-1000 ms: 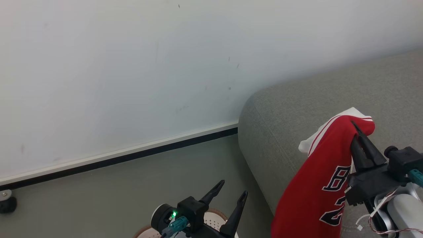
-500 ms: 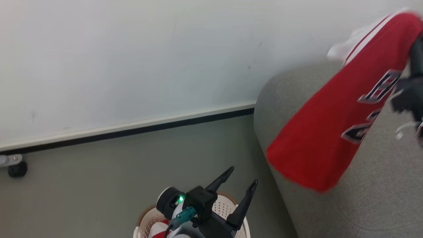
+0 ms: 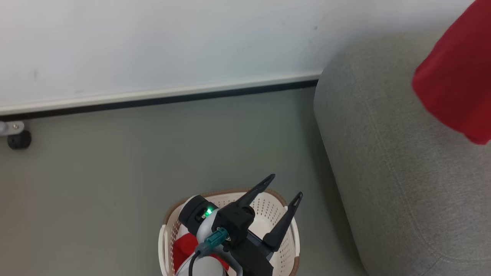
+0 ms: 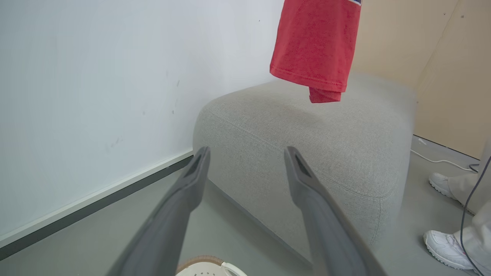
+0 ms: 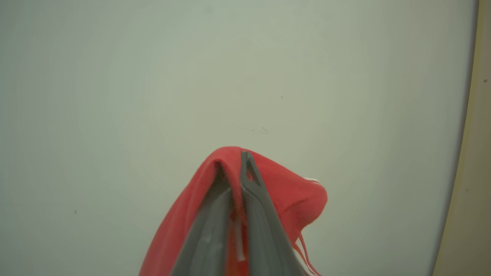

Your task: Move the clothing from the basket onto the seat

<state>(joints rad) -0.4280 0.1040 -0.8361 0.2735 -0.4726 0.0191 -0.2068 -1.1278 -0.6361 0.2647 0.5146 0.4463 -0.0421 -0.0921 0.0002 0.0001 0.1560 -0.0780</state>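
Note:
A red garment [image 3: 456,76] hangs in the air over the grey seat [image 3: 402,172] at the head view's upper right. The left wrist view shows its hem [image 4: 314,42] dangling above the seat [image 4: 307,130], apart from the cushion. My right gripper [image 5: 233,159] is shut on the garment's [image 5: 291,191] bunched fabric, facing the pale wall. The cream basket [image 3: 268,207] stands on the floor left of the seat, with more red clothing [image 3: 184,245] inside. My left gripper [image 3: 286,186] hovers over the basket, open and holding nothing; its fingers [image 4: 191,184] point toward the seat.
A white wall with a dark baseboard [image 3: 153,99] runs behind the grey floor. A small black caster [image 3: 17,138] sits at the far left. A person's white shoes [image 4: 447,245] and a cable [image 4: 437,159] lie on the floor past the seat's far side.
The head camera has tilted down, bringing the basket into view. My right gripper has carried the red garment up and to the right, out over the seat. The left gripper stays open.

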